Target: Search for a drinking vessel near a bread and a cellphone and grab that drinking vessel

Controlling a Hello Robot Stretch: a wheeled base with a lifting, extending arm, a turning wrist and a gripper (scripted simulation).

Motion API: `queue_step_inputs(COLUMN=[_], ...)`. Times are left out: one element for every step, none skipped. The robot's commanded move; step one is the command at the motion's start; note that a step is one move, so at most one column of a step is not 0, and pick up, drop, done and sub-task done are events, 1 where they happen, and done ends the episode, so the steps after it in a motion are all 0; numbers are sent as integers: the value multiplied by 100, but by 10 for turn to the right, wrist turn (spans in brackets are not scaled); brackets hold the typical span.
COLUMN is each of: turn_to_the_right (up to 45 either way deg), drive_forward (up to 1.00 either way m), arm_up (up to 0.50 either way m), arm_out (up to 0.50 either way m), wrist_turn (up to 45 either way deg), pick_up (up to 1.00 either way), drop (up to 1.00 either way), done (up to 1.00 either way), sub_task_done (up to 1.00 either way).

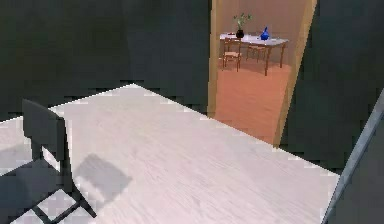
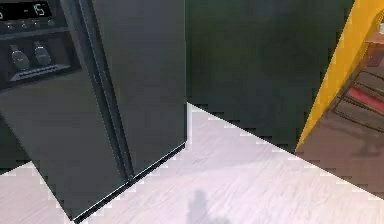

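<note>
Forward view: risking clipping the door frame [image 1: 213, 60] heading for the far tabletop [image 1: 254, 40], unable to tell jaws' state.

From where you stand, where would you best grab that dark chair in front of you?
On the dark chair, probably the backrest's top edge, coming from above on its rear side. The chair stands upright, its backrest is a thin flat panel with a free top edge, and the seat juts out the other way.

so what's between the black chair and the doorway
Bare pale floor lies between the chair and the doorway, as the forward view shows.
</note>
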Motion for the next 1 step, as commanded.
queue_step_inputs(turn_to_the_right=[-210], drive_forward=[0], arm_up=[0], arm_out=[0], wrist_turn=[0], pick_up=[0], drop=[0], done=[0], sub_task_done=[0])
